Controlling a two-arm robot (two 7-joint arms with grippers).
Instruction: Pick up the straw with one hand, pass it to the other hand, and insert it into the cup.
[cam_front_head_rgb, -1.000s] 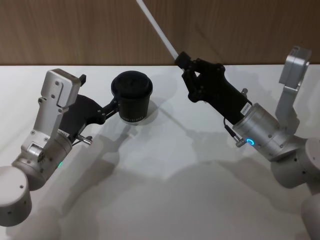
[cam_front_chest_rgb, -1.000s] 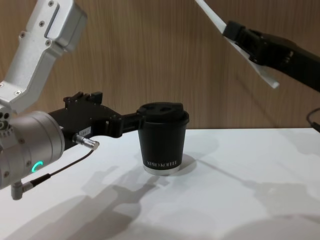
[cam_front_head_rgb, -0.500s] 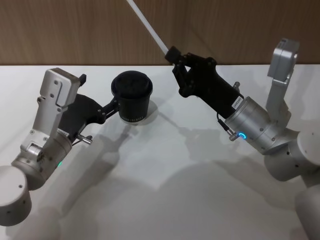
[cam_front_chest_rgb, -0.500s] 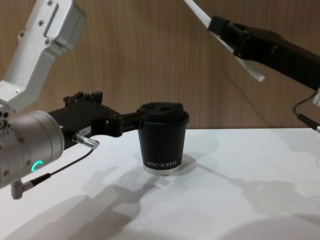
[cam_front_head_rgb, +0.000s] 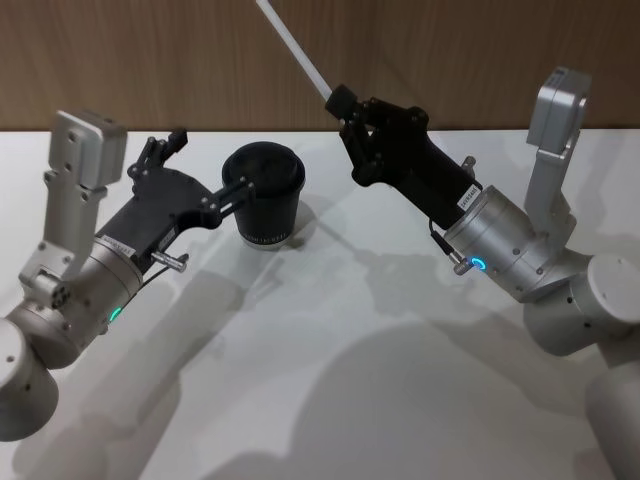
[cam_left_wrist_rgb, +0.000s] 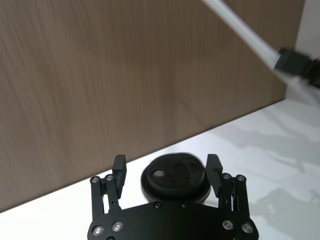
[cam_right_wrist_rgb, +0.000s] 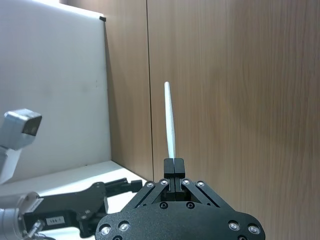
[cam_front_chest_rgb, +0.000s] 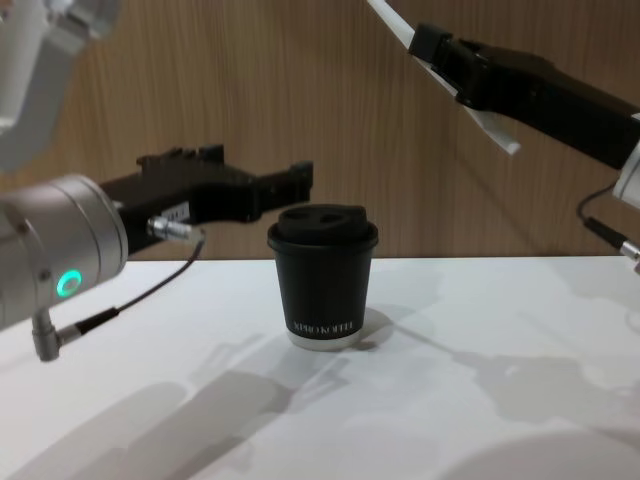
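- The right gripper (cam_front_head_rgb: 338, 100) was clamped on the straw (cam_front_head_rgb: 295, 45), high in the air behind the cup (cam_front_head_rgb: 265, 195) and to its right.
- The straw slanted steeply. Its long part rose up and away to the left, and a short flattened end stuck out below the jaws.
- The left gripper (cam_left_wrist_rgb: 166, 165) was spread wide and held nothing. It hovered at about lid height on the cup's left, with one finger close to the rim. We could not tell whether it touched.
- The cup stood upright on the table (cam_front_head_rgb: 330, 330), and the hole (cam_left_wrist_rgb: 159, 173) in its lid had nothing in it.
- We judged the pick-up done and the pass to be the step in hand: one hand had the straw, and the other was free and pointed roughly toward it.
- The next move, as we read it, called for bringing the two grippers together so the left jaws could straddle a bare stretch of straw, probably the long upper part.
- The left would need to close firmly before the right let go, or the thin straw could slip or swing.
- After that, the straw would have to be turned nearer to upright and its end lined up over the small hole, which left little room for error.
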